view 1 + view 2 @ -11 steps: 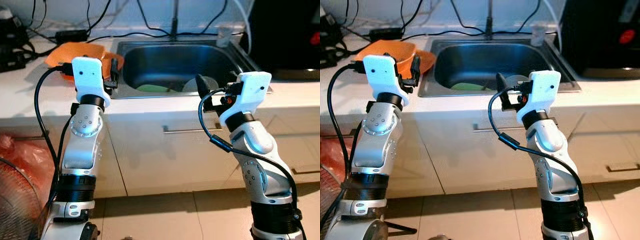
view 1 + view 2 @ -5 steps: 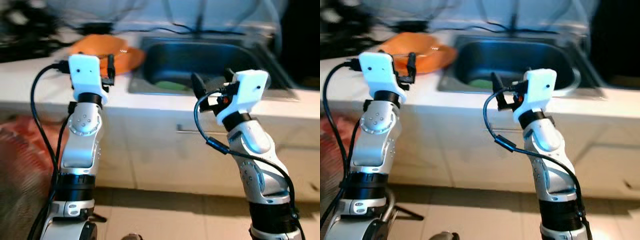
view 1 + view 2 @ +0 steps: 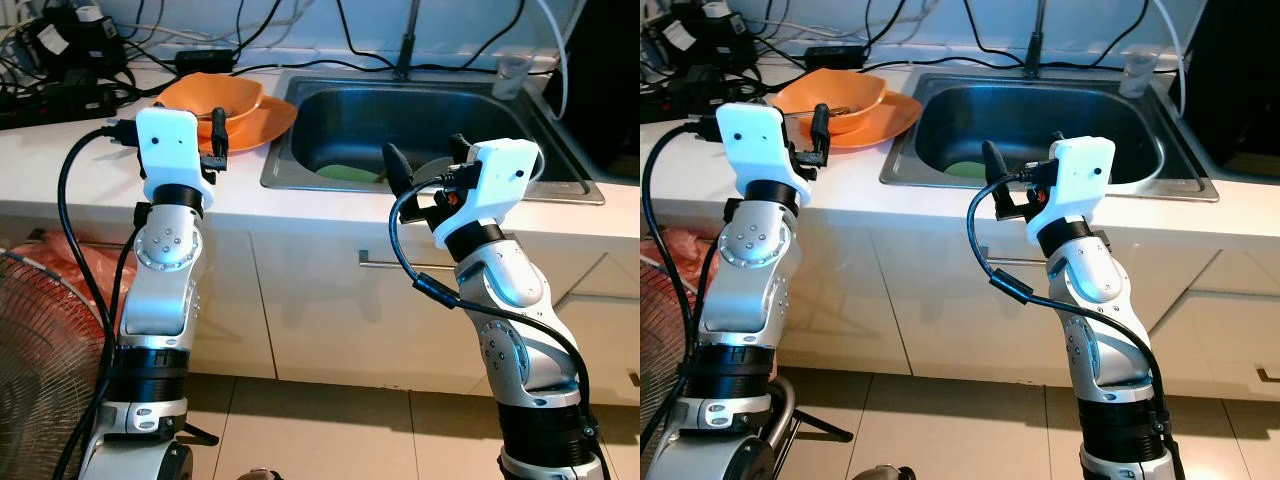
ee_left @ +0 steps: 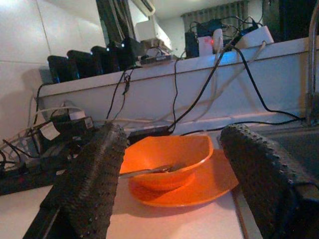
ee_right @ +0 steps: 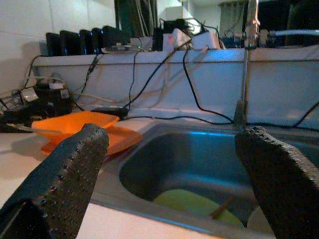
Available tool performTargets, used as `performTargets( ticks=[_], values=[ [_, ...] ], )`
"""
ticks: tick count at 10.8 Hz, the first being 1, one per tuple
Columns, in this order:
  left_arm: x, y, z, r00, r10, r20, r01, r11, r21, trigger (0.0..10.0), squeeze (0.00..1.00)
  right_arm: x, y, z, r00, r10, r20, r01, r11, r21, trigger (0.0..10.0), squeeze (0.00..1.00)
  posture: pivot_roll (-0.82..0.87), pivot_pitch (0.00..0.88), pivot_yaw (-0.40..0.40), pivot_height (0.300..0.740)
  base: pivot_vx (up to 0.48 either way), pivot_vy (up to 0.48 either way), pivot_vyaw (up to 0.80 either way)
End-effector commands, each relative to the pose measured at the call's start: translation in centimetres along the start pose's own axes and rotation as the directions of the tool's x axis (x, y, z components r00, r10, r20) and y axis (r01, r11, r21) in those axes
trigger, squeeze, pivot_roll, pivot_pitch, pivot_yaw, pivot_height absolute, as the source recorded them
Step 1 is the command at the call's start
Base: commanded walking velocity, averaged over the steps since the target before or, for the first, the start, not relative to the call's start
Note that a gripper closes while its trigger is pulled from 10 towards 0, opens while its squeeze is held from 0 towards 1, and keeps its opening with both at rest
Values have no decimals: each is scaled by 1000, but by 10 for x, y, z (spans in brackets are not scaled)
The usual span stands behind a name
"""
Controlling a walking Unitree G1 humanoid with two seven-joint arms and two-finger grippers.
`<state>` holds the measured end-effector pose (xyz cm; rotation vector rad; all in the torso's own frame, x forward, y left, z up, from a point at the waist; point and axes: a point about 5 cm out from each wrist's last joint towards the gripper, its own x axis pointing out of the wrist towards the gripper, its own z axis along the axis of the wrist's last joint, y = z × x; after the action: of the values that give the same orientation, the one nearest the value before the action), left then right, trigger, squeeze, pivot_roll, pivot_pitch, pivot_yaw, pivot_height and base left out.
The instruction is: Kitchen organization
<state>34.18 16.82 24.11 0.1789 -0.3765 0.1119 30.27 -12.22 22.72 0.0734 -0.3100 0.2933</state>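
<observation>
An orange bowl [image 3: 210, 95] with a metal spoon [image 4: 149, 172] in it sits on an orange plate [image 3: 268, 118] on the white counter, left of the steel sink [image 3: 520, 140]. In the sink lies a green plate [image 3: 345, 173] with a thin stick [image 5: 224, 206] on it. My left gripper [image 4: 172, 184] is open, held at the counter's front edge and pointing at the bowl, a short way from it. Also open, my right gripper [image 3: 425, 165] hangs before the sink's front rim, facing the basin.
A faucet [image 3: 405, 40] and a clear cup [image 3: 511, 75] stand behind the sink. Power strips and cables [image 3: 60, 90] crowd the back left of the counter. A fan grille [image 3: 35, 370] and a red bag [image 3: 60, 270] sit low on the left. Below the counter are cupboard fronts [image 3: 330, 320].
The whole picture has shifted and was blurred half a second ago, so the camera moved. Both arms keep the same raised pose with fingers open.
</observation>
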Motion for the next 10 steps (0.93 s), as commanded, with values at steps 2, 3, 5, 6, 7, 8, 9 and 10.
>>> performTargets(
  ticks=[2, 3, 5, 6, 7, 8, 9, 10],
  values=[
    [6, 6, 18, 997, 35, 67, -35, 999, 3, 10000, 0, 2, 1, 5, 999, 18, 29, -18, 1000, 1, 10000, 0, -48, 28, 7, 740, 202, 0, 0],
    [6, 6, 18, 997, 36, 67, -37, 999, 6, 10000, 0, 2, 2, 5, 999, 20, 31, -20, 1000, 2, 10000, 0, -46, 28, 7, 740, 409, 0, 0],
    [6, 6, 19, 997, 39, 69, -39, 999, 4, 10000, 0, 2, 3, 6, 999, 28, 37, -28, 1000, 6, 10000, 0, -46, 27, 7, 740, 424, 0, 0],
    [6, 6, 19, 997, 40, 70, -40, 999, 5, 10000, 0, 2, 4, 6, 999, 33, 38, -33, 999, 5, 10000, 0, -45, 28, 7, 740, 420, 0, 0],
    [5, 6, 18, 997, 42, 69, -43, 999, 8, 10000, 0, 1, 5, 6, 998, 42, 39, -42, 999, 3, 10000, 0, -46, 30, 8, 740, 416, 0, 0],
    [5, 6, 18, 997, 44, 63, -45, 999, 9, 10000, 0, 1, 5, 6, 998, 43, 39, -44, 999, 4, 10000, 0, -46, 30, 8, 740, 398, 0, 0],
    [5, 6, 18, 997, 45, 63, -46, 999, 8, 10000, 0, 1, 5, 6, 998, 45, 37, -45, 999, 4, 10000, 0, -45, 34, 7, 740, 352, 0, 0],
    [4, 6, 19, 997, 43, 69, -43, 999, 5, 10000, 0, 0, 6, 5, 998, 50, 35, -50, 999, 4, 10000, 0, -47, 37, 8, 740, 341, 0, 600]
  ],
)
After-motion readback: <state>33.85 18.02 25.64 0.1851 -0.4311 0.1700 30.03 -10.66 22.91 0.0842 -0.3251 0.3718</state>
